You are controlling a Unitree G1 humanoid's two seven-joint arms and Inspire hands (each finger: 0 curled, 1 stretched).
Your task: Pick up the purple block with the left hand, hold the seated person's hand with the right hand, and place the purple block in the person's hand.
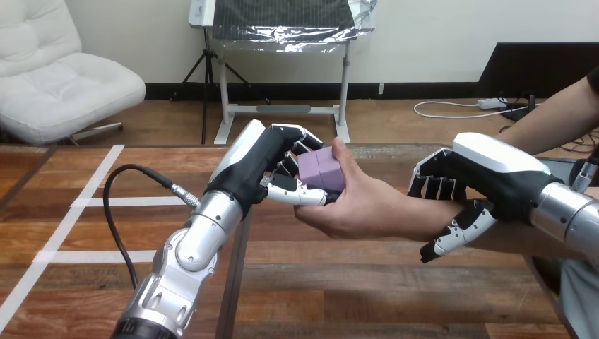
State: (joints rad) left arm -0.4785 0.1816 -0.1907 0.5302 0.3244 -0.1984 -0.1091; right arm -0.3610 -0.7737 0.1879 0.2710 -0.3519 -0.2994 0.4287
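My left hand has its fingers clamped on the purple block, pressed against the person's hand over the worktop. My right hand is curled round their wrist. I judge this the placing step (almost finished): next, spread the left fingers gently.

Setting: robotics lab. The wooden table bears white tape lines at 9 o'clock. A silver robot arm extends over it.
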